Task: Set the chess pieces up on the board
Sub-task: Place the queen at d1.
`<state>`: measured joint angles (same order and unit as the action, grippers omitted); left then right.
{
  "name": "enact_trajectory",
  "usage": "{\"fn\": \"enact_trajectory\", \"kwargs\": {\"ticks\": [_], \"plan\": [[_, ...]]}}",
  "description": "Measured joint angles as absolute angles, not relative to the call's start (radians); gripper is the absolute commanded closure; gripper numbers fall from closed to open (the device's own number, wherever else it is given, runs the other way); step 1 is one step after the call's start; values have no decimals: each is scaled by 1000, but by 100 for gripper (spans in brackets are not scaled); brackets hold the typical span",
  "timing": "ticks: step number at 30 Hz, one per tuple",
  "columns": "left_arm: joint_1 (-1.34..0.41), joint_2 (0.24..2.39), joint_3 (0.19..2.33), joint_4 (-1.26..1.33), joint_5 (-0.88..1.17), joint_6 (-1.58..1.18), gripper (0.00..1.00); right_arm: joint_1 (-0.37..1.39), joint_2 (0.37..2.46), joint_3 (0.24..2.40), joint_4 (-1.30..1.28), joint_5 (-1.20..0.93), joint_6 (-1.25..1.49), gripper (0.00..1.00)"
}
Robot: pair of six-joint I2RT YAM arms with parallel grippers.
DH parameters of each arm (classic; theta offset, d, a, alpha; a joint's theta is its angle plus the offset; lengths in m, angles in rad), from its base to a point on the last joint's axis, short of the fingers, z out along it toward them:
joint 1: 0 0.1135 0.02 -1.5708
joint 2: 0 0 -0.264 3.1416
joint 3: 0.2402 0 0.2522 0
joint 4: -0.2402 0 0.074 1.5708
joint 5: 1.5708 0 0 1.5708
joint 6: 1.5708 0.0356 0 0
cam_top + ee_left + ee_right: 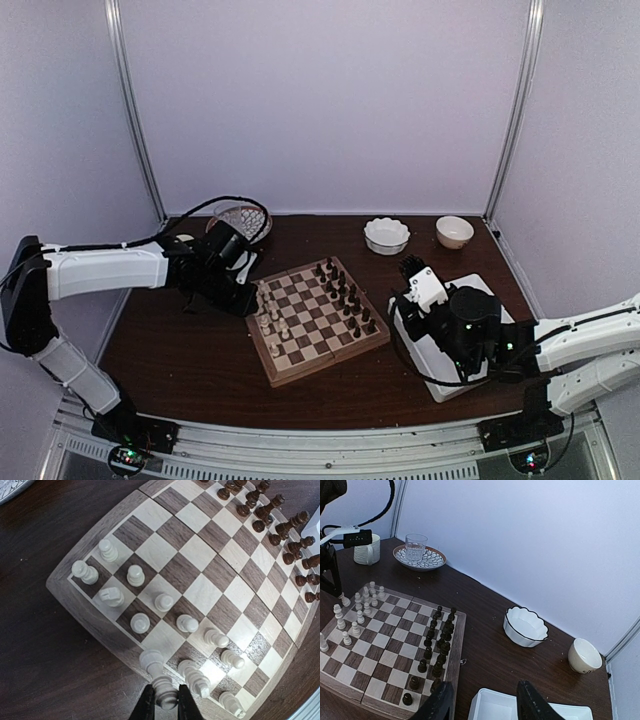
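Observation:
My left gripper (165, 703) is shut on the head of a tall cream-white chess piece (161, 677). The piece's base is at the board's (330, 362) left rim. Whether it rests there I cannot tell. Several more white chess pieces (163, 601) stand in two rows along that side of the board (90, 607). The dark pieces (345, 293) line the opposite side. My right gripper (485, 706) hangs open and holds nothing, off the board's right side above a white tray (492, 711).
On the right of the table, the white tray (443, 382) lies under the right arm. A scalloped white bowl (386, 235) and a cream cup (455, 231) sit at the back. At the back left are a patterned plate with a glass (416, 550) and a mug (366, 550).

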<state>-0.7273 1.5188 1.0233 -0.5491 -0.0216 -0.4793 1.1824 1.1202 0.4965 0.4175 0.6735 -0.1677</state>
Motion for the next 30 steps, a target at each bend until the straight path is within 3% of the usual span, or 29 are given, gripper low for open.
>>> {"fn": "enact_trajectory", "kwargs": {"ticks": [30], "plan": [[-693,1629,1074,-569,91,-469,92,1182,1116,496,416,663,-157,55]]}}
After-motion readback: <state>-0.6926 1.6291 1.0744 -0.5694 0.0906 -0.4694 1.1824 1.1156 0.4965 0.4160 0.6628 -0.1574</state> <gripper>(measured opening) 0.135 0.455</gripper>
